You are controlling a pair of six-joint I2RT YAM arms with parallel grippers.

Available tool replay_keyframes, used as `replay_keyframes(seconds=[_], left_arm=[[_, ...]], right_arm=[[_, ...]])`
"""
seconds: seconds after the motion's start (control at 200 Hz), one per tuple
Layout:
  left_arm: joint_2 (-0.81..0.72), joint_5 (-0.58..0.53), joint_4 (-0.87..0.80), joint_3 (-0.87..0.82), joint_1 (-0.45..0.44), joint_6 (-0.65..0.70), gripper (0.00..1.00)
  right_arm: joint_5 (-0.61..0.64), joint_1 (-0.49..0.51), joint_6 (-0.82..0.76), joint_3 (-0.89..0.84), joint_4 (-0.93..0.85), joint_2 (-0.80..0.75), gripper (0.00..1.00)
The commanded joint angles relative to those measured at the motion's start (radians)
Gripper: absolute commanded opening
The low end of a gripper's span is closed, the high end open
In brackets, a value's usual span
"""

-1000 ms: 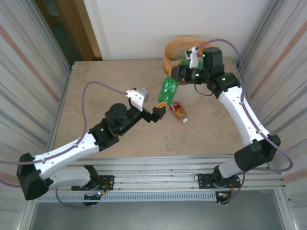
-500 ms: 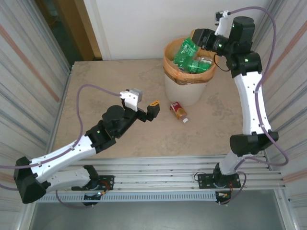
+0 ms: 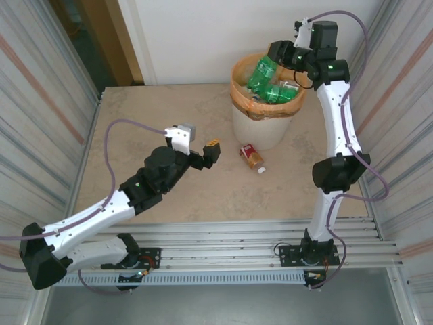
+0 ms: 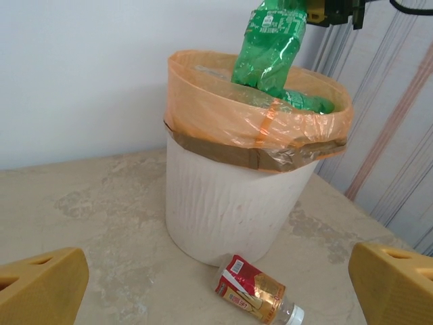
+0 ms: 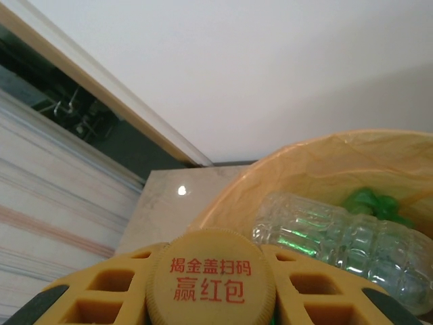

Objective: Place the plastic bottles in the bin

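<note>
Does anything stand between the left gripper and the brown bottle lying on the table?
Nothing visible does. Only bare beige table lies between the open left gripper and the small orange-brown plastic bottle with a red label. The round cream-white bin with an orange bag stands close behind that bottle.

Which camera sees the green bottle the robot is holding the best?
The left wrist view: the green bottle shows almost whole, hanging from the right gripper over the bin. The top view shows it small, from above, beside other bottles in the bin. The right wrist view gives its yellow cap, close up.
</note>
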Motion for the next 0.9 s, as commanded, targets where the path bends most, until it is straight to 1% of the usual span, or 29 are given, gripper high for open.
replay_keyframes(seconds=[0.0,0.095,0.311,0.391,0.471,0.516,0.576,0.676,0.761,0.897], left_arm=[[0.001,-0.017,-0.002,-0.005,0.011,-0.022,0.99],[0.009,-0.017,-0.004,-0.005,0.014,-0.029,0.99],[0.018,-0.01,-0.004,-0.004,0.017,-0.038,0.99],[0.021,-0.008,-0.007,-0.004,0.018,-0.042,0.99],[0.024,-0.005,-0.006,-0.005,0.018,-0.052,0.99],[0.028,-0.003,-0.005,-0.003,0.018,-0.054,0.99],[0.032,0.001,-0.005,-0.002,0.02,-0.057,0.99],[0.041,0.001,-0.005,-0.001,0.022,-0.062,0.99],[0.048,0.003,-0.005,-0.001,0.024,-0.066,0.99],[0.058,0.007,-0.004,0.001,0.028,-0.075,0.99]], right_arm=[[-0.002,0.0,-0.012,0.041,-0.011,0.031,0.14],[-0.015,0.007,-0.022,0.041,-0.021,0.05,0.16],[0.004,0.032,-0.042,0.041,-0.047,0.083,0.24],[0.019,0.034,-0.037,0.041,-0.052,0.092,0.32],[0.029,0.031,-0.035,0.043,-0.055,0.103,0.43],[0.037,0.03,-0.037,0.044,-0.06,0.104,0.47],[0.048,0.025,-0.04,0.044,-0.068,0.103,0.55],[0.056,0.016,-0.053,0.046,-0.079,0.095,0.62],[0.056,0.007,-0.065,0.045,-0.092,0.081,0.64],[0.06,0.007,-0.094,0.044,-0.129,0.053,0.63]])
